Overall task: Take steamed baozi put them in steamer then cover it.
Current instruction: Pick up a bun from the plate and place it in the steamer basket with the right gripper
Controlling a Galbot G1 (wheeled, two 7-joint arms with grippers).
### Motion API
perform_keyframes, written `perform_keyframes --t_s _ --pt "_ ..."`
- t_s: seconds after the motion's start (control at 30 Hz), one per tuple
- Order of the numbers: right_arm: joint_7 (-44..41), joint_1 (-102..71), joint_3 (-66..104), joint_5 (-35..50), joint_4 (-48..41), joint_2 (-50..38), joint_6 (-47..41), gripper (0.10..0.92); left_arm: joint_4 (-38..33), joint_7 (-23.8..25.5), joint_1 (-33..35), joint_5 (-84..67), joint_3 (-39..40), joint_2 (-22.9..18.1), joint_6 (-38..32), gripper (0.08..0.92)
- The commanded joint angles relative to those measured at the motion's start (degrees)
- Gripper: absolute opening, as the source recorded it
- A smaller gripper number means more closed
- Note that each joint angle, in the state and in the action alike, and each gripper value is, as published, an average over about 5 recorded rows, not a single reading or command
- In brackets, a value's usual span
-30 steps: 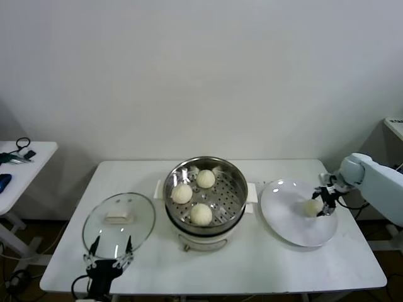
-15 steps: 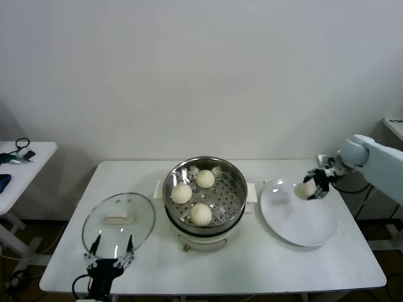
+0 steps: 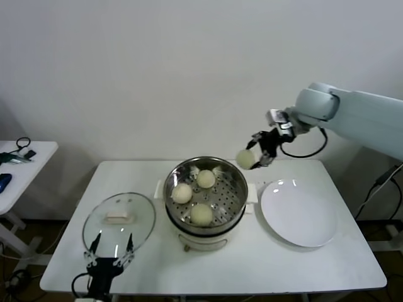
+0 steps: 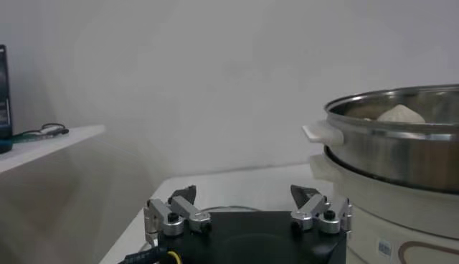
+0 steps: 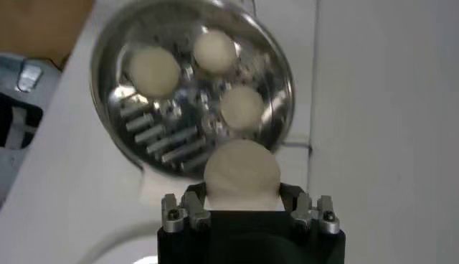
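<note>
Lifted off plate point(image 3: 297, 214), baozi point(image 3: 245, 159) clenched in right pincer point(image 3: 254, 157), beside steamer point(image 3: 205, 195) rim

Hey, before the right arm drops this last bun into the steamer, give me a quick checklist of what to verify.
1. Right claw shut on the bun: ok.
2. Bun over the steamer: not ok, it hangs above the rim's right edge.
3. Free spot on the tray beside the three buns: ok.
4. Steamer uncovered, glass lid on the table: ok.
5. Left claw open by the lid, away from the pot: ok.
6. Plate has no buns left: ok.
</note>
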Motion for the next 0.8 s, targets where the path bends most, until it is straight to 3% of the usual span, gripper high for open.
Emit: perform_keyframes --t_s 0.03,0.3,0.8 --pt "5.17 -2.01 -3.16 1.92 7.31 7.14 -5.86 0.679 0.05 0.01 -0.03 0.02 0.07 -0.04 0.02 0.823" --pt "6.22 -8.67 -3.00 -4.62 2.88 8.13 -6.69 0.679 -0.59 -0.03 0.47 -0.18 -0.56 0.13 0.12 0.823" --pt "6.87 -11.54 -2.38 -7.05 -1.76 8.92 -5.49 0.679 -0.50 -0.05 0.29 -0.33 -0.73 -0.03 0.31 0.823"
